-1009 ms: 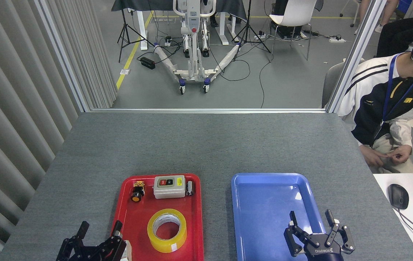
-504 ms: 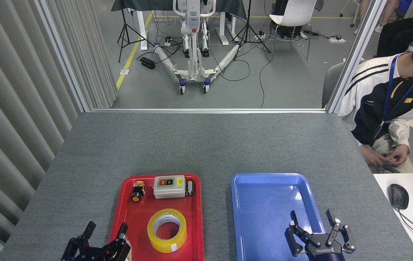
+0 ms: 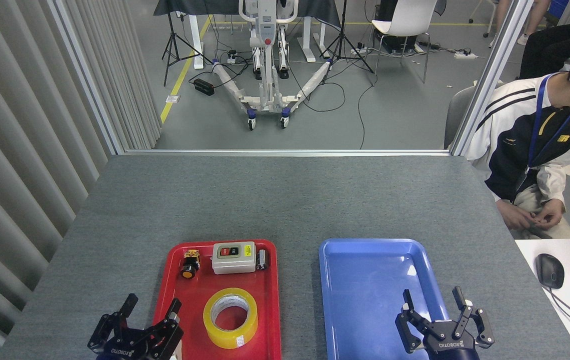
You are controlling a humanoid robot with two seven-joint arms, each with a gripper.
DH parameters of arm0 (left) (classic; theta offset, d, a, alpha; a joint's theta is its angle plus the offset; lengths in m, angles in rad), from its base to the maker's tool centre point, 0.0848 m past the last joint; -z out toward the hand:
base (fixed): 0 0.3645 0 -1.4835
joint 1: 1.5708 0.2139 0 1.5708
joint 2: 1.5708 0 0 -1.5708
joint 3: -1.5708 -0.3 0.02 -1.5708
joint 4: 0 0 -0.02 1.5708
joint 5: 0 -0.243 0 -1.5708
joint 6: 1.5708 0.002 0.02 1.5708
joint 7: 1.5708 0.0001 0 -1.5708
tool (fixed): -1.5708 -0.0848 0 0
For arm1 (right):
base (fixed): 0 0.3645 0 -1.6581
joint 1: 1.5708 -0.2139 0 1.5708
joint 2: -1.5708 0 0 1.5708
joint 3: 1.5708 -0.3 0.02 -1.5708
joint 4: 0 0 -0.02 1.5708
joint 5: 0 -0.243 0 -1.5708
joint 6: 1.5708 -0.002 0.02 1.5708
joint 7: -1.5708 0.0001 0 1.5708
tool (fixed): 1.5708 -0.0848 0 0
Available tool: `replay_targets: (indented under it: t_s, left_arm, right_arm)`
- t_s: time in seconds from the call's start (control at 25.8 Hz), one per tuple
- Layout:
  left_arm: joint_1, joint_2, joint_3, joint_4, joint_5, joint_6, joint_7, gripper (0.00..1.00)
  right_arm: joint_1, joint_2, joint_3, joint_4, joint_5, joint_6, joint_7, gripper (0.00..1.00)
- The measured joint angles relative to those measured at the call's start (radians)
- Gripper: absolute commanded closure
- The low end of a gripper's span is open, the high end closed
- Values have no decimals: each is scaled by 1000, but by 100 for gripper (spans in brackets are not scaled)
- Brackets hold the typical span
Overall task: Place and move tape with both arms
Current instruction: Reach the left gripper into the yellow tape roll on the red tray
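Lying flat in the red tray (image 3: 267, 300), tape (image 3: 230, 317), core hole upward, left gripper (image 3: 151, 311) and right gripper (image 3: 433, 301) fingers spread

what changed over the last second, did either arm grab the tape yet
No grab yet. The left gripper has come up and to the right, toward the tape on the red tray, fingers open. The right gripper barely shifted, open over the blue tray. Tape, trays and switch box stayed put.
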Motion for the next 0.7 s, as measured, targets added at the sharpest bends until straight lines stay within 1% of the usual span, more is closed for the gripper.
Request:
replay_targets:
  t_s: [0.08, 0.23, 0.31, 0.43, 0.58, 0.7]
  left_arm:
    - [-32, 14, -3, -3, 1, 0, -130, 0]
    - [-113, 37, -26, -5, 3, -3, -493, 0]
    - [-158, 51, -57, 1, 3, -4, -608, 0]
    - [-213, 101, -133, 21, 3, 2, -681, 0]
    - [-292, 193, -267, 49, 5, 25, -707, 0]
    - [-348, 212, -343, 95, 5, 48, -711, 0]
  right_arm:
    - [0, 1, 0, 2, 0, 2, -1, 0]
    - [1, 2, 0, 5, 1, 2, 11, 0]
    - [1, 2, -1, 6, 1, 1, 22, 0]
    - [1, 2, -2, 6, 1, 0, 28, 0]
    - [0, 2, -2, 6, 1, -3, 31, 0]
    - [0, 2, -3, 6, 1, -6, 31, 0]
